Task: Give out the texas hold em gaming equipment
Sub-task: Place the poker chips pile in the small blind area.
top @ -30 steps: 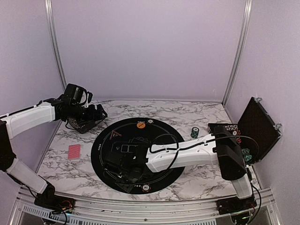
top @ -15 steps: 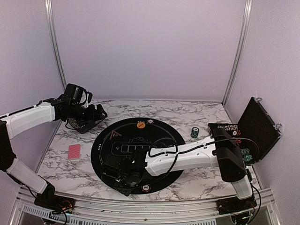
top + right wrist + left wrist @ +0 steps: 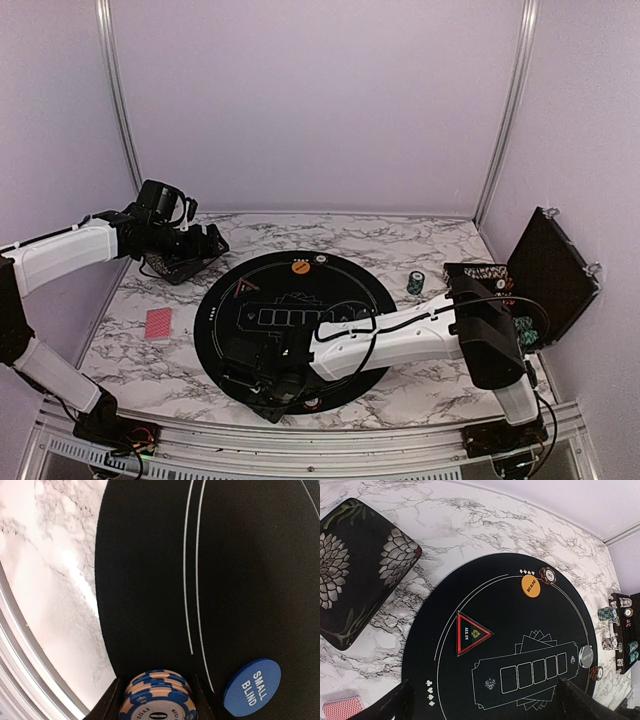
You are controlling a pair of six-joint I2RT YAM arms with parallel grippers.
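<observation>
Between the two black fingers of my right gripper point(image 3: 156, 692) sits a small stack of blue-and-tan striped poker chips point(image 3: 157, 700); the jaws are shut on it near the mat's front-left rim. A blue "small blind" button point(image 3: 251, 687) lies just right of it. From above, the right gripper point(image 3: 280, 385) is at the near edge of the mat point(image 3: 340, 285). My left gripper point(image 3: 487, 702) hangs open and holds nothing, back left over the table point(image 3: 205, 245). On the mat lie the triangular marker point(image 3: 470, 633), the orange button point(image 3: 530, 586) with a chip point(image 3: 548, 575) beside it, and a dark-grey button point(image 3: 586, 656). Red-backed cards point(image 3: 159, 324) lie left of the mat.
A black pouch with a flower pattern point(image 3: 355, 565) lies under the left arm at the back left. A teal chip stack point(image 3: 415, 283) stands right of the mat. The open black chip case point(image 3: 545, 285) stands at the right wall. The metal table rail point(image 3: 30, 670) runs close to the right gripper.
My right gripper has moved slightly toward the mat's near edge, carrying the chip stack. The left arm has not moved.
</observation>
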